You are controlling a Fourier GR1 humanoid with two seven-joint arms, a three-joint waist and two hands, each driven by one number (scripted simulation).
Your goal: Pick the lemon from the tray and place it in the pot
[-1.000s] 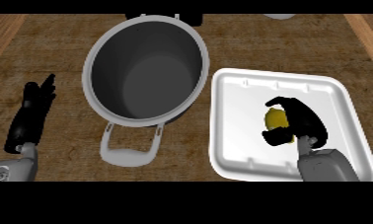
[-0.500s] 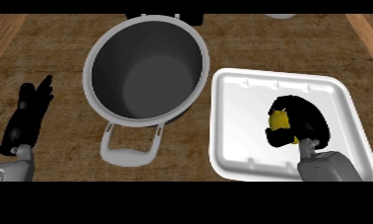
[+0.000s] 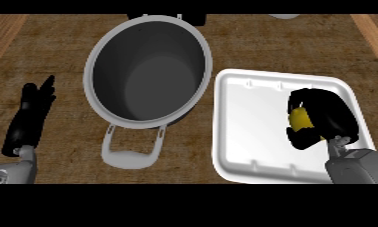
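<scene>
The yellow lemon (image 3: 299,119) is held over the white tray (image 3: 251,126) at the right, mostly covered by my right hand (image 3: 325,116), whose fingers and thumb curl round it. Only a small yellow patch shows between them. The grey pot (image 3: 148,73) stands to the tray's left with its dark inside bare and a loop handle (image 3: 133,148) pointing toward me. My left hand (image 3: 31,116) rests open at the left edge, fingers up, away from the pot.
The counter is brown wood grain. A dark object (image 3: 166,17) sits at the far edge behind the pot, and a pale round thing (image 3: 284,16) shows at the top right. The tray nearly touches the pot's rim.
My right hand has closed further over the lemon, hiding more of it. The left hand has shifted slightly. Pot and tray stay put.
</scene>
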